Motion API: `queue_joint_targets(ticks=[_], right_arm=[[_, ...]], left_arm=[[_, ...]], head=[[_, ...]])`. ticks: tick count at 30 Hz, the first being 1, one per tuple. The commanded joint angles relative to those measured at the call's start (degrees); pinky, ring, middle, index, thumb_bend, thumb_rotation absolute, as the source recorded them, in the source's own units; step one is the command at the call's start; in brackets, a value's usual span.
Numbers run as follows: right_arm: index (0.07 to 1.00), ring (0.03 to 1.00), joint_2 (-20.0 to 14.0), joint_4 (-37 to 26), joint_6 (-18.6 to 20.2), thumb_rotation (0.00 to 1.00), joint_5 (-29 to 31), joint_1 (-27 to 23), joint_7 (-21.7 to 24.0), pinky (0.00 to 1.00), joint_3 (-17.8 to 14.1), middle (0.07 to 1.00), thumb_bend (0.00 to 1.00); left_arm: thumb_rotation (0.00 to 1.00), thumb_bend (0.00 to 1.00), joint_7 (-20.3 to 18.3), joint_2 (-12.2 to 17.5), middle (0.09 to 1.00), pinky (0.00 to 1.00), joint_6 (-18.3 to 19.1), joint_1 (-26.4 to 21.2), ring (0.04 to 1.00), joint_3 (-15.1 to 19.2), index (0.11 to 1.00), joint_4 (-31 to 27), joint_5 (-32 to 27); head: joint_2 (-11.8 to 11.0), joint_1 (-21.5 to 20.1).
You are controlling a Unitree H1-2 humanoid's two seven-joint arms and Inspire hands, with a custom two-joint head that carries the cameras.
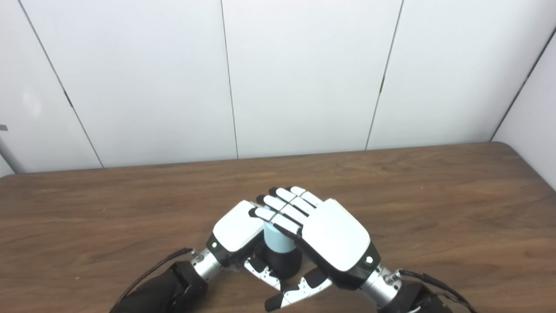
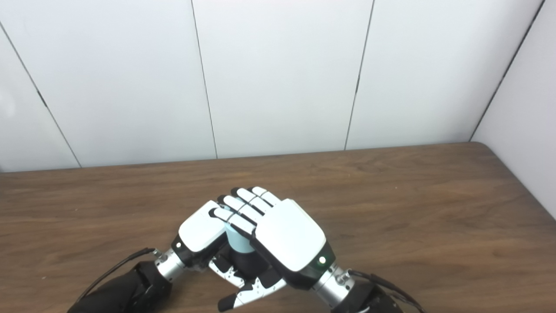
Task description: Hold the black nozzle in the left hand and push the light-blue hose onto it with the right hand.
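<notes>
left robot hand [image 1: 234, 228]: palm down, curled round black nozzle [image 1: 284, 263]
right robot hand [image 1: 334, 239]: fingers wrapped over light-blue hose [image 1: 278, 239], just above nozzle
tabletop [image 1: 434, 208]: under both

Hands met over the near tabletop

The left hand [image 1: 236, 228] and right hand [image 1: 332, 239] met above the tabletop [image 1: 434, 195] near its front edge. Between them sat the hose [image 1: 278, 241], directly atop the nozzle [image 1: 284, 263]. A wall [image 1: 304, 78] stood behind.
</notes>
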Motion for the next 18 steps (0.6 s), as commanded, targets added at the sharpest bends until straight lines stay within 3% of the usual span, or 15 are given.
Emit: queue_joint_targets(ticks=[1,14,18], right_arm=[[0.817,0.863,-3.65,6.86,-0.73,0.98,-0.74,4.97,12.50,0.84,4.56,0.865,0.74],[0.827,0.867,-3.64,7.21,0.40,1.00,-1.00,4.96,13.57,0.85,4.53,0.874,0.75],[0.832,0.875,-3.67,6.99,1.07,1.00,-0.72,4.93,14.05,0.87,4.70,0.880,0.75]], left_arm=[[0.00,0.52,0.69,-4.48,0.466,0.29,-0.16,12.41,0.369,-5.89,0.516,3.89,-1.97],[0.00,0.52,-0.46,-4.15,0.490,0.35,-0.16,12.27,0.425,-6.15,0.480,3.12,-2.90],[0.00,0.52,-2.44,-4.13,0.491,0.33,-0.16,12.60,0.413,-5.57,0.480,2.73,-4.89]], head=[[0.03,-0.08],[-0.07,0.06],[-0.06,-0.01]])
